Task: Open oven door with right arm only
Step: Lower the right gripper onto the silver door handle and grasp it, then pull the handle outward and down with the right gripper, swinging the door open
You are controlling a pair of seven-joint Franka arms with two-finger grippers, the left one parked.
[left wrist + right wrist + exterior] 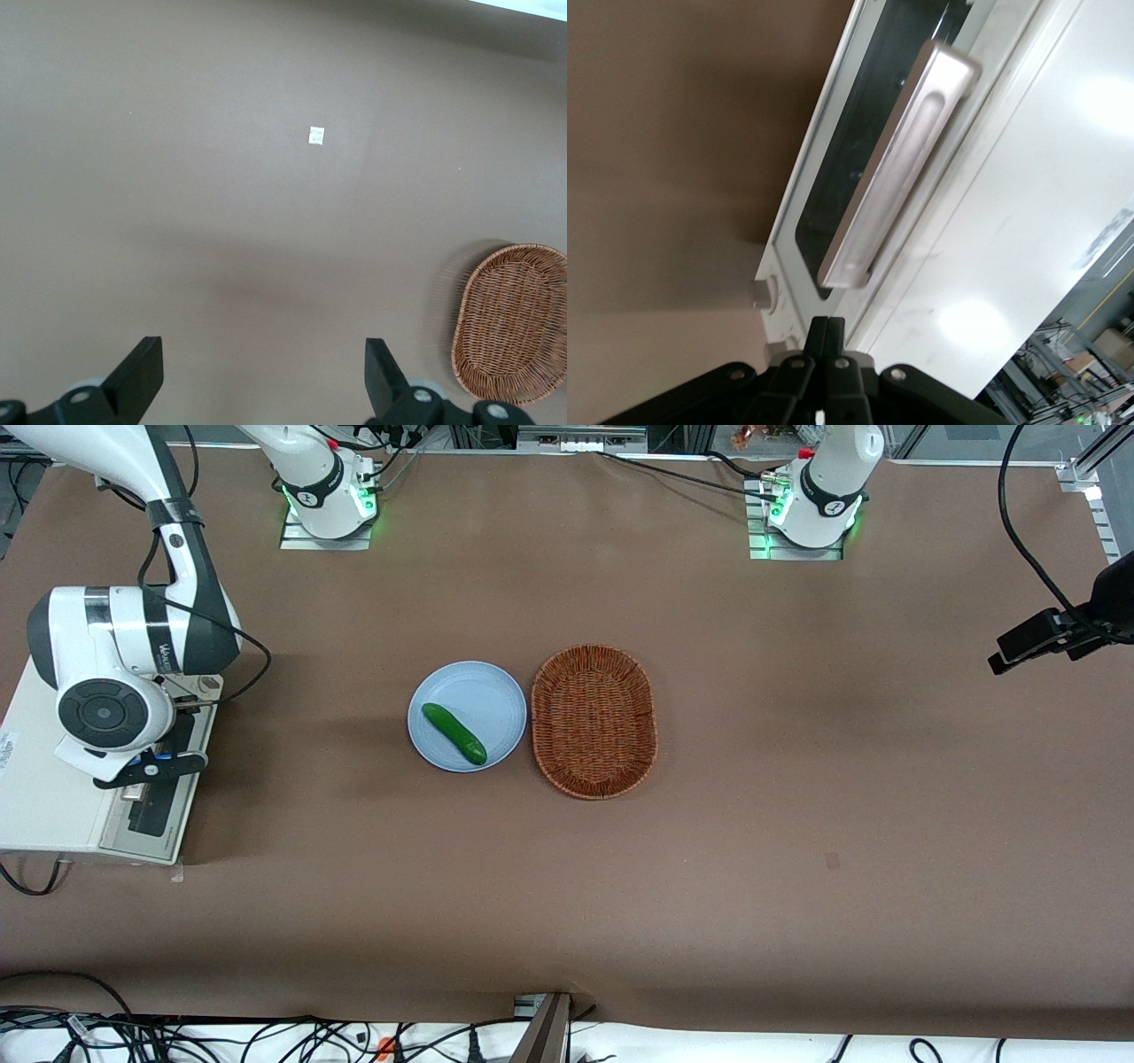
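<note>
A small cream-white toaster oven sits at the working arm's end of the brown table, close to that edge; its door faces the middle of the table and appears shut or nearly so. The right arm bends down over the oven so that its gripper hangs right at the door's upper edge; in the wrist view the gripper has its two fingers pressed together, holding nothing, with the tips just off one end of the silver bar handle. That pose suggests the closed fingers are meant to hook or push the handle rather than pinch it, though this is a judgement. Near the middle of the table a pale blue plate carries a cucumber; a wicker basket lies just beside it, well apart from the oven.
</note>
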